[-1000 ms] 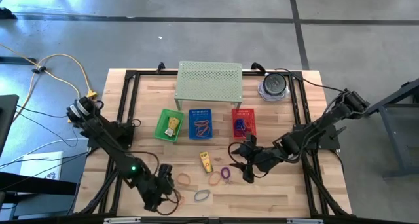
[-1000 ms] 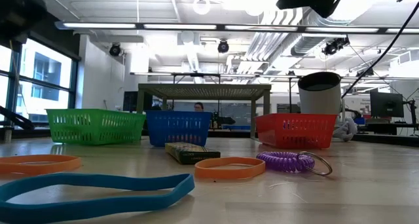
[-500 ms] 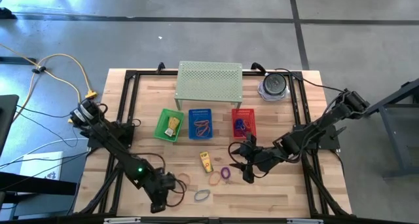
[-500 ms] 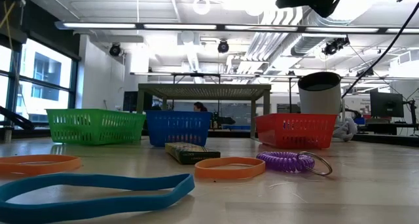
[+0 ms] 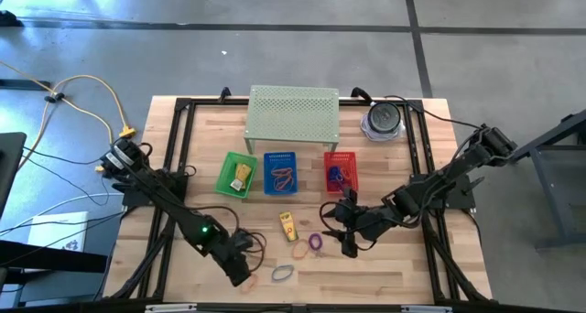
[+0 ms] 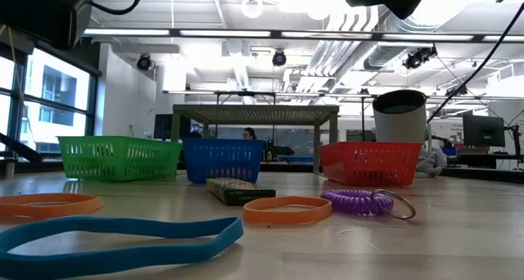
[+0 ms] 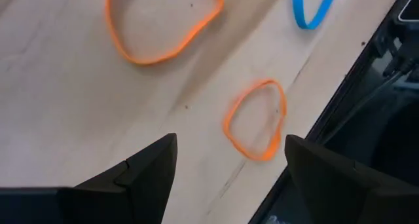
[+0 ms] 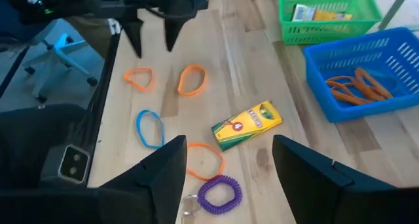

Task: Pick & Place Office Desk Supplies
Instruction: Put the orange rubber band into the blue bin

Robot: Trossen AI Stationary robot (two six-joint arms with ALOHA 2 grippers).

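Hovering over the near edge of the table point(image 5: 385, 267), your left gripper point(image 7: 229, 162) has its fingers spread wide and empty, with a small orange band point(image 7: 255, 119) lying flat on the wood between and just ahead of the fingertips. That is your likely target. The main risk is the table's black frame rail point(image 7: 366, 119), which runs close beside the band on the side of one finger: descend off-centre and that finger may strike the rail or push the loop off the boards. A thin flat loop also tends to slide out from under closing tips, so you would want to come down squarely and pinch one strand.

A larger orange band point(image 7: 163, 27) sits farther ahead of the same gripper, and a blue band point(image 7: 313, 4) lies beyond the small one, near the rail; keep clear of both so you do not drag them along.

Your right gripper point(image 8: 226, 165) waits open over the middle of the table, holding nothing. Below and ahead of it lie a purple coil point(image 8: 220, 191), an orange loop point(image 8: 204, 160) and a yellow crayon box point(image 8: 247, 124). Beyond are the green basket point(image 8: 327, 18) and the blue basket point(image 8: 366, 73), which seems to hold orange bands already, though the mesh hides part of them.
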